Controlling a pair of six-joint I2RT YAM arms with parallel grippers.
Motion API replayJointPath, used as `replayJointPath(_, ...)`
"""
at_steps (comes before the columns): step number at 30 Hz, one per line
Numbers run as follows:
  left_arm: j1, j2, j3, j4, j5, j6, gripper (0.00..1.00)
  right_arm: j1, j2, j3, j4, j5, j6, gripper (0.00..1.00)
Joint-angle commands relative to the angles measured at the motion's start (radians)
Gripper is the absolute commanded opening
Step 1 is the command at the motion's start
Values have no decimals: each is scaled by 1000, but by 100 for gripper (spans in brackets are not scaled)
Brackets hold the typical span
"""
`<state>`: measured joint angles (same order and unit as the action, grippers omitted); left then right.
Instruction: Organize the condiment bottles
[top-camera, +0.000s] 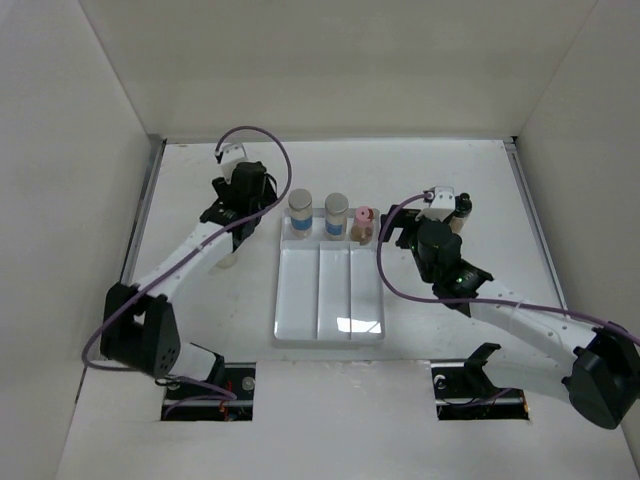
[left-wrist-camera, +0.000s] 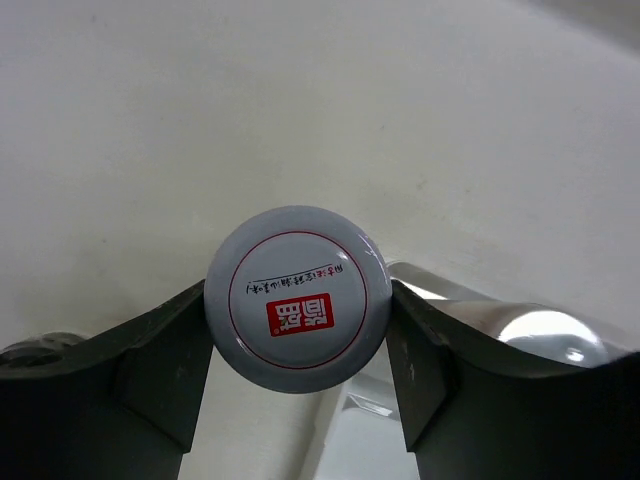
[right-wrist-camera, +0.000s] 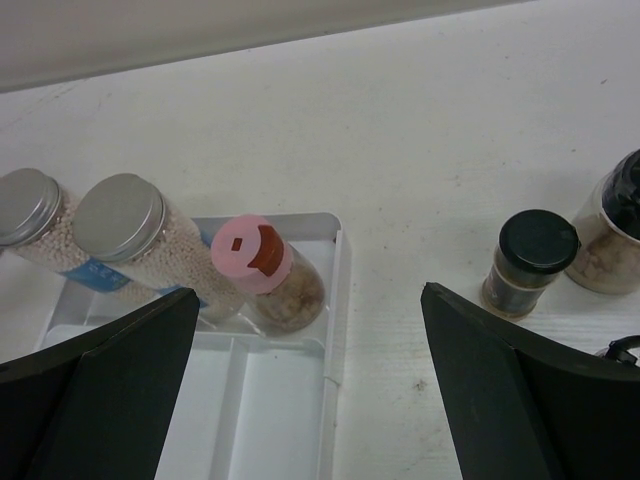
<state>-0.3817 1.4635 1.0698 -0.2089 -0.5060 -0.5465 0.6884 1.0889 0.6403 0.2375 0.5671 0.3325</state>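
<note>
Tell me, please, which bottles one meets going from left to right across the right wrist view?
First a grey-lidded jar → second grey-lidded jar → pink-capped bottle → small black-capped bottle → larger black-capped bottle, cut by the edge.

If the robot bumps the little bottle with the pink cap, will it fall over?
Maybe. The pink-capped bottle stands upright and looks narrow, so a push near its cap would probably tip it. The wall of the tray and the grey-lidded jar close beside it might catch it. Its clear body looks hard and smooth, so likely stiff, perhaps slippery.
</note>
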Motion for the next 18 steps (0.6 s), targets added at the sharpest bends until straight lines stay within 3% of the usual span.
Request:
replayJointPath(1,-38,-187,-7,98,-60,16,37,-7,-24,-7,59,-7,2,100)
replayJointPath(11,-278,-486,-255,42,-206,34,37,-17,-78,-40,101,4,8,100)
replayJointPath(18,-469,-441,-341,101,-207,-32,37,-33,-81,-53,114,4,22,100)
